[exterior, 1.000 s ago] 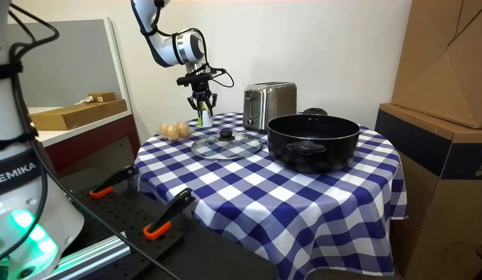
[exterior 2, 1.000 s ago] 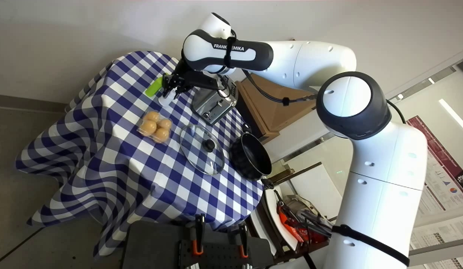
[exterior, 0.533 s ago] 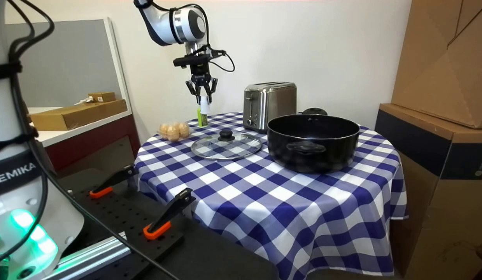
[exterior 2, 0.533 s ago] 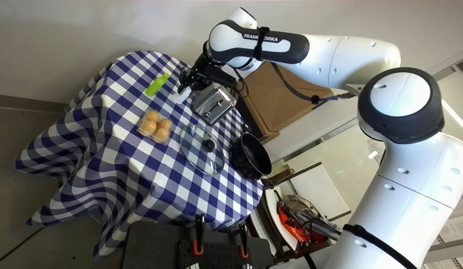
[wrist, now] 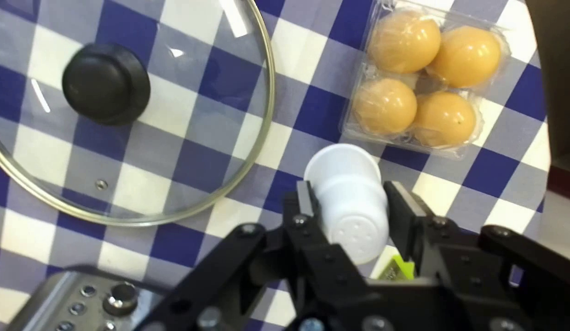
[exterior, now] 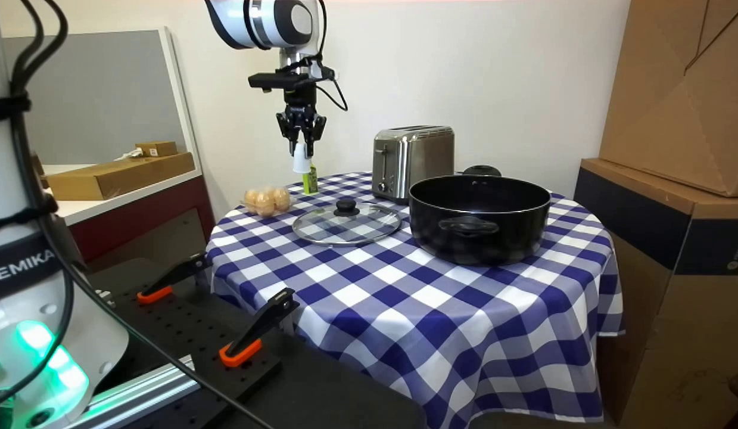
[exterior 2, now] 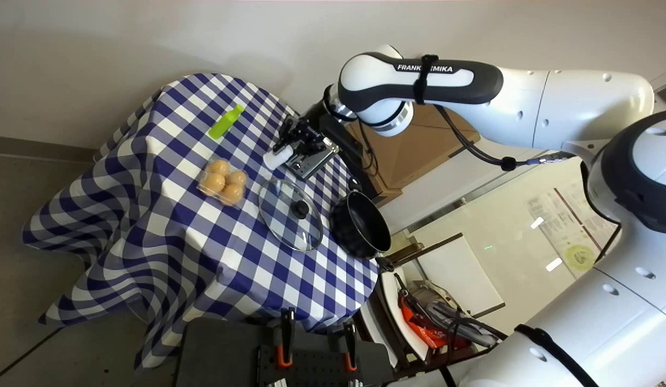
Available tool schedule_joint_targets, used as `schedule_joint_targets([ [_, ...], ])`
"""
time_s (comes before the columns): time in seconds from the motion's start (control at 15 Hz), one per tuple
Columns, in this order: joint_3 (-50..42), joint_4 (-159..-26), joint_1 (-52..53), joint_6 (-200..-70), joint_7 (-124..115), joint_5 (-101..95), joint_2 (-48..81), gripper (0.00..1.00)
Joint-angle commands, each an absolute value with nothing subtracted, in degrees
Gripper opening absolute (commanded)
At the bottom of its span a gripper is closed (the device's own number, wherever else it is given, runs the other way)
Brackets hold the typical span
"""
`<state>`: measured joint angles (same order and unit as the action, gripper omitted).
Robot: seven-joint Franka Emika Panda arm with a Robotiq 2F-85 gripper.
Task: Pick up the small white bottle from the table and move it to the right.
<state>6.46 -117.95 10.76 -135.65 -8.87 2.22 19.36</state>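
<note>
The small white bottle (exterior: 301, 164) hangs above the checkered table, held by my gripper (exterior: 301, 149). It also shows in the other views, white in an exterior view (exterior 2: 277, 158) and with a dimpled round end towards the camera in the wrist view (wrist: 347, 202). The gripper shows in the wrist view (wrist: 350, 188) with one finger on each side of the bottle, shut on it. The bottle's wider end points down towards the table. In an exterior view the gripper (exterior 2: 291, 142) is in front of the toaster.
A green bottle (exterior 2: 225, 122) lies or stands on the table, partly hidden in the wrist view. A pack of eggs (wrist: 418, 78), a glass lid (exterior: 346, 223), a steel toaster (exterior: 413, 161) and a black pot (exterior: 480, 220) stand around. Cardboard boxes (exterior: 672, 238) stand beside the table.
The gripper has lifted the white bottle off the table and carried it away from beside the green bottle, towards the toaster side in an exterior view. The other objects have stayed put.
</note>
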Motion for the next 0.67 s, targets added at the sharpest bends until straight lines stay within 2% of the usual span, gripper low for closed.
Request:
schedule_joint_targets([
  [0.0, 5.05, -129.90, 9.34, -143.56, -15.28, 5.14, 14.62, 0.16],
  [0.27, 3.42, -137.51, 8.33, -148.66, -21.06, 6.25, 12.21, 0.16],
  [0.6, 1.49, -142.76, 6.96, -147.48, -26.33, 6.61, 6.40, 0.16],
])
